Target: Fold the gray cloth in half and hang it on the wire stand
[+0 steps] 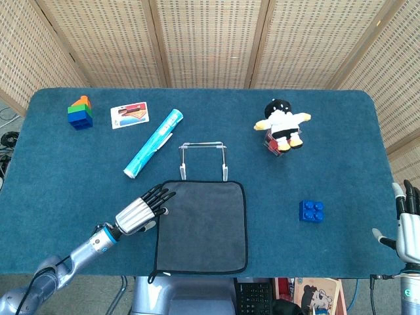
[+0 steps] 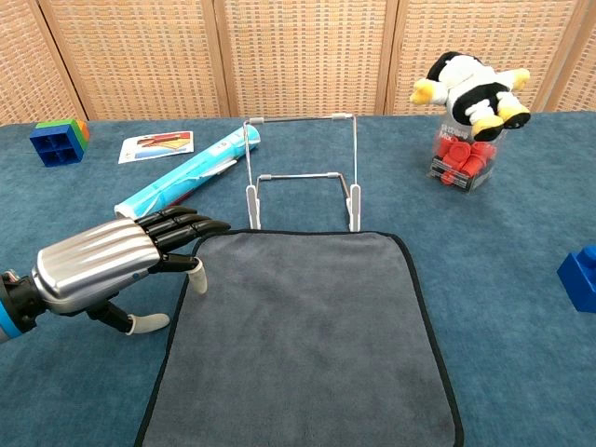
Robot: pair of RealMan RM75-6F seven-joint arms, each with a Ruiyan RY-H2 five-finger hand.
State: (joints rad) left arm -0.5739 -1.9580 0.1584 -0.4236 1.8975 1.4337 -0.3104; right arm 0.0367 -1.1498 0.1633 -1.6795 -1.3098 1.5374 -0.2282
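The gray cloth [image 1: 202,225] [image 2: 303,340], edged in black, lies flat and unfolded at the table's front. Just behind its far edge stands the wire stand [image 1: 203,159] [image 2: 301,189], upright and bare. My left hand [image 1: 140,211] [image 2: 116,262] rests at the cloth's far left corner, fingers stretched out and apart, tips reaching over the black hem; it holds nothing. My right hand [image 1: 407,223] shows only in the head view, at the table's front right edge, fingers up and apart, far from the cloth.
A light-blue tube [image 1: 153,144] [image 2: 186,175] lies diagonally left of the stand. Behind it are a card [image 1: 129,115] and stacked colored blocks [image 1: 80,113]. A plush toy on a box of red pieces [image 1: 282,125] [image 2: 466,102] sits far right; a blue brick [image 1: 311,210] lies right of the cloth.
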